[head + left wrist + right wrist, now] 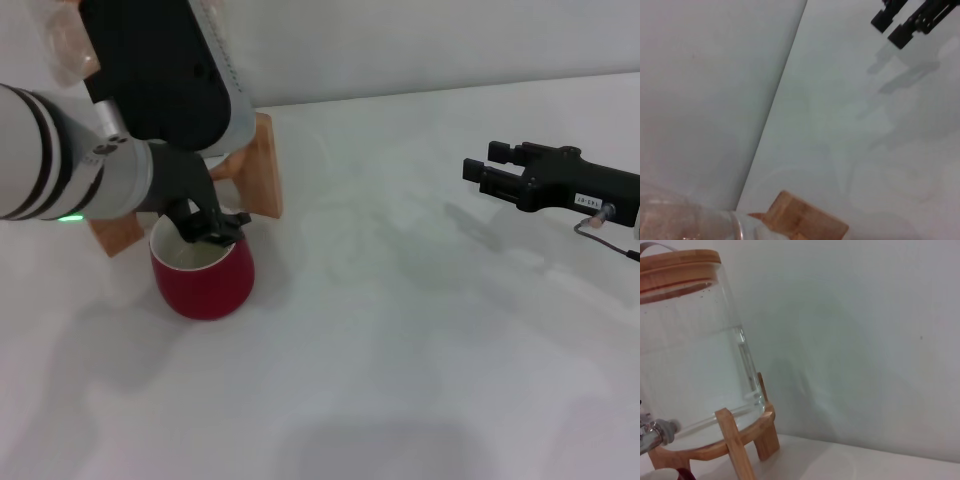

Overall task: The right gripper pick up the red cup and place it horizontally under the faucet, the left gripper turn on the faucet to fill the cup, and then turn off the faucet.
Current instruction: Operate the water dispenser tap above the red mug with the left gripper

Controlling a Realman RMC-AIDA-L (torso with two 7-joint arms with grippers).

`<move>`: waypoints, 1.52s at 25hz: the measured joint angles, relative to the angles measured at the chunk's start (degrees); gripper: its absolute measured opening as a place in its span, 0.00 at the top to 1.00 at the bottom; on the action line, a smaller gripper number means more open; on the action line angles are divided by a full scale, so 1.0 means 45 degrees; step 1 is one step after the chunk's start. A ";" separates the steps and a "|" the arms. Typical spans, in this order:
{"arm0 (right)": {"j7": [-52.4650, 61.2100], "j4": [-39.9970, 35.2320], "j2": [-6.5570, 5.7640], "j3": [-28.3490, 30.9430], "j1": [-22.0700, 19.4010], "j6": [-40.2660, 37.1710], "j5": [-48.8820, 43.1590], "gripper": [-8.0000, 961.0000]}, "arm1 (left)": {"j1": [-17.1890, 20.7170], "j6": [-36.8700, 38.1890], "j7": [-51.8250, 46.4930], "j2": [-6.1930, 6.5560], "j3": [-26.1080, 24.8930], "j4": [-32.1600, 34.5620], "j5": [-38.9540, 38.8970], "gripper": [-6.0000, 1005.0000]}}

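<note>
At about nine o'clock in the head view, the red cup (203, 275) stands upright on the white bench (420, 350), just in front of the wooden stand (262, 165). The left end effector (208, 226) hangs over the cup's mouth, where the faucet should be, though the arm hides the faucet itself; whether its fingers are spread or closed cannot be told. The cup looks placed to catch water, so the left arm is probably working the lever. At three o'clock, the right end effector (478, 172) hovers well apart, fingers narrowly parted and empty, likely keeping clear.

The left wrist view shows a corner of the stand (805, 220), bare bench, and the right end effector (892, 25) far off.

The right wrist view shows the clear water jar (695, 350) on its stand, with the chrome faucet (652, 432) at roughly eight o'clock, over a sliver of the cup (670, 474).
</note>
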 joint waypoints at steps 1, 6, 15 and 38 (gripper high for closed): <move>-0.0006 -0.0008 0.0001 0.0000 0.0000 0.0002 0.0008 0.44 | 0.0021 0.0011 -0.0022 0.0000 0.0056 0.0065 0.0000 0.13; 0.0015 -0.0009 0.0001 -0.0002 0.0000 0.0024 0.0014 0.44 | 0.0035 0.0028 -0.0116 0.0001 0.0214 0.0111 0.0036 0.13; 0.0028 -0.0009 0.0001 -0.0007 0.0000 0.0038 0.0000 0.44 | 0.0036 0.0291 -0.0136 0.0001 0.0475 0.0034 0.0130 0.13; 0.0034 -0.0047 0.0023 0.0281 -0.0097 0.0053 0.0026 0.44 | 0.1547 0.1663 -0.0019 0.0012 0.0903 0.1194 -0.0536 0.13</move>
